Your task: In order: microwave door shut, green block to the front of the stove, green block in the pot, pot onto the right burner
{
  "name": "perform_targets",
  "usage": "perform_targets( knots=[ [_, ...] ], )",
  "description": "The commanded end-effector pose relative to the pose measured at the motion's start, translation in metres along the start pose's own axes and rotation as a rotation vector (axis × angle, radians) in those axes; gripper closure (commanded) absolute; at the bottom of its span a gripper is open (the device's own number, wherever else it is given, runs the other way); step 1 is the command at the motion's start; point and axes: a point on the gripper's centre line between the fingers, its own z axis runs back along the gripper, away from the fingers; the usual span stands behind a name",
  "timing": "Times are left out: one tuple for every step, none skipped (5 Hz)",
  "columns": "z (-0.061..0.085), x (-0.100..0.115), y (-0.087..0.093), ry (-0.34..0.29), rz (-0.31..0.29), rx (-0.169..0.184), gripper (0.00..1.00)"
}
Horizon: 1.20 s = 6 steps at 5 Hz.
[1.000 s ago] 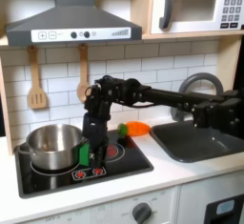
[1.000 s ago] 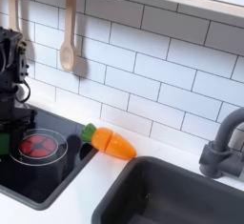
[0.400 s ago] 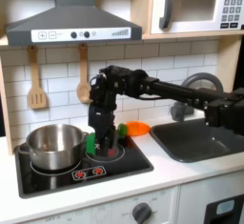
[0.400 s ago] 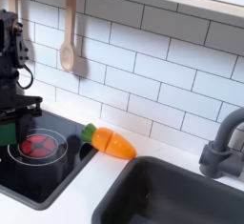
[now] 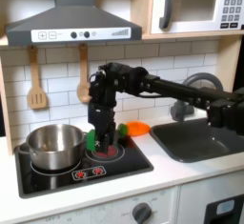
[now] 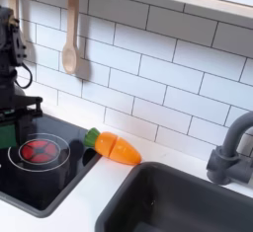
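In the first exterior view my gripper (image 5: 96, 144) hangs over the black stove (image 5: 57, 178), shut on the small green block (image 5: 91, 140). The block is held just above the cooktop, right beside the shiny pot (image 5: 52, 144), which stands on the left burner. The right burner (image 5: 111, 152) lies under and just right of the fingers. At the top right, the microwave door (image 5: 191, 7) is shut. In the second exterior view the gripper (image 6: 10, 129) and green block (image 6: 5, 135) sit at the left edge, next to the red burner ring (image 6: 38, 150).
An orange toy carrot (image 6: 114, 148) lies on the counter between the stove and the sink (image 6: 188, 201). A grey faucet (image 6: 229, 149) rises behind the sink. Wooden utensils (image 5: 37, 80) hang on the tiled wall under the hood (image 5: 71, 20).
The gripper has lifted the green block from low at the stove's front and carried it up and slightly right in the first exterior view. The pot has not moved.
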Motion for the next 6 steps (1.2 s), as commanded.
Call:
perform_targets(
  knots=[
    [0.015, -0.001, -0.005, -0.002, -0.002, -0.035, 1.0],
    [0.019, 0.001, -0.007, 0.009, 0.007, -0.051, 1.0],
    [0.032, 0.003, -0.011, -0.008, 0.007, -0.076, 1.0],
    [0.035, 0.011, -0.012, -0.02, 0.019, -0.082, 1.0],
    [0.04, 0.025, -0.009, -0.048, 0.05, -0.087, 1.0],
    [0.032, 0.036, -0.012, -0.042, 0.063, -0.075, 1.0]
  ],
)
